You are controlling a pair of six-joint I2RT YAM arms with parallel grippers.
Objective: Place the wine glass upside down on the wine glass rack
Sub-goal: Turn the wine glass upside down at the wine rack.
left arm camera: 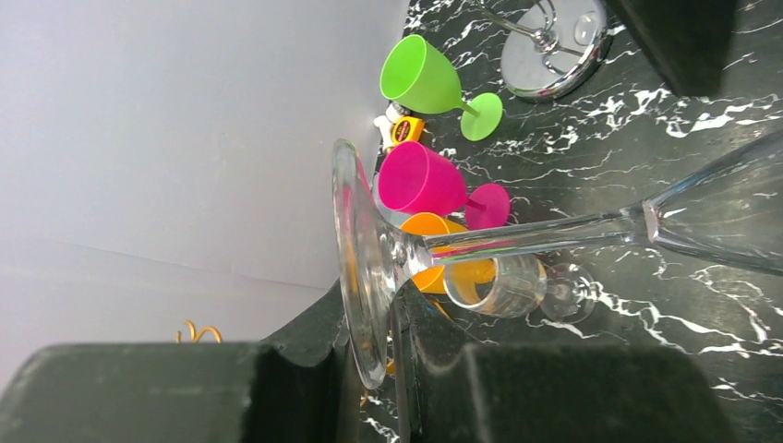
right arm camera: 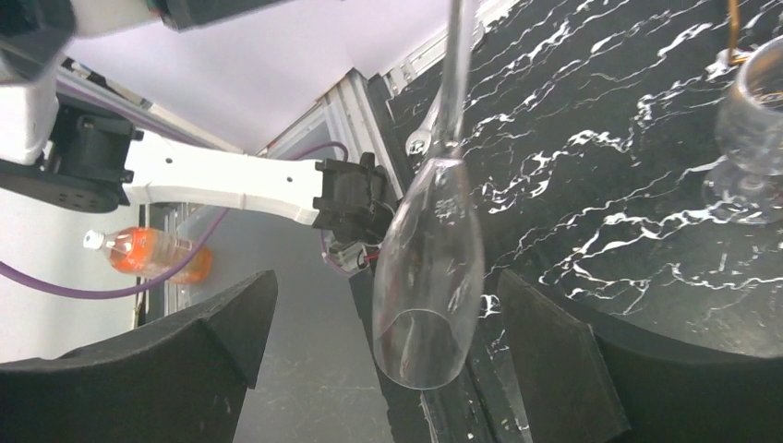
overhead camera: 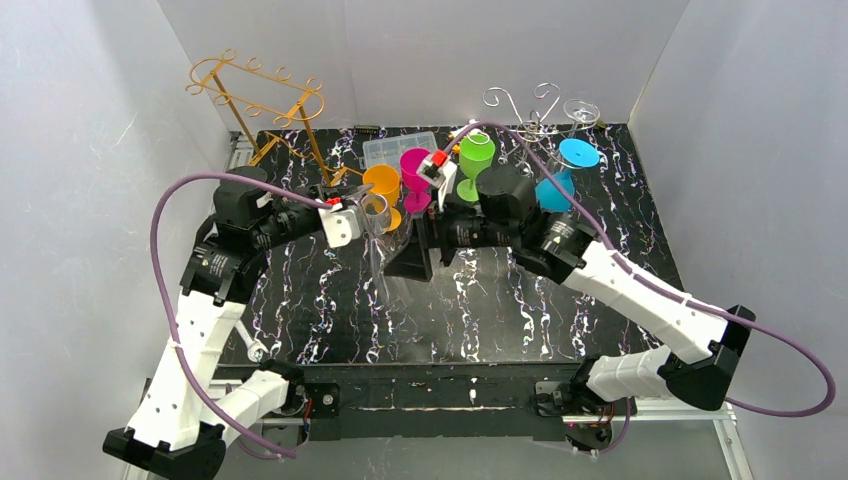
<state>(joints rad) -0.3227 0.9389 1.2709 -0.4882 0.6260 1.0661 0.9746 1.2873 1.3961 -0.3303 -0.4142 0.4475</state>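
Observation:
A tall clear wine glass [overhead camera: 382, 250] hangs over the middle of the table, foot up and bowl down. My left gripper [overhead camera: 347, 216] is shut on its round foot [left arm camera: 362, 268], whose rim is pinched between the black fingers [left arm camera: 554, 388]. From there the stem [left arm camera: 545, 231] runs off to the bowl. My right gripper [overhead camera: 416, 256] is open around that bowl [right arm camera: 430, 286], with a gap on each side of it between the fingers [right arm camera: 185, 360]. A gold wire rack [overhead camera: 265, 100] stands at the back left and a silver wire rack [overhead camera: 528, 110] at the back right.
Orange [overhead camera: 382, 185], magenta [overhead camera: 415, 170] and green [overhead camera: 476, 155] plastic glasses and a clear plastic box [overhead camera: 392, 150] stand at the back centre. A cyan glass [overhead camera: 565, 170] is by the silver rack. A small clear glass [right arm camera: 752, 120] stands near the orange one. White walls surround the table.

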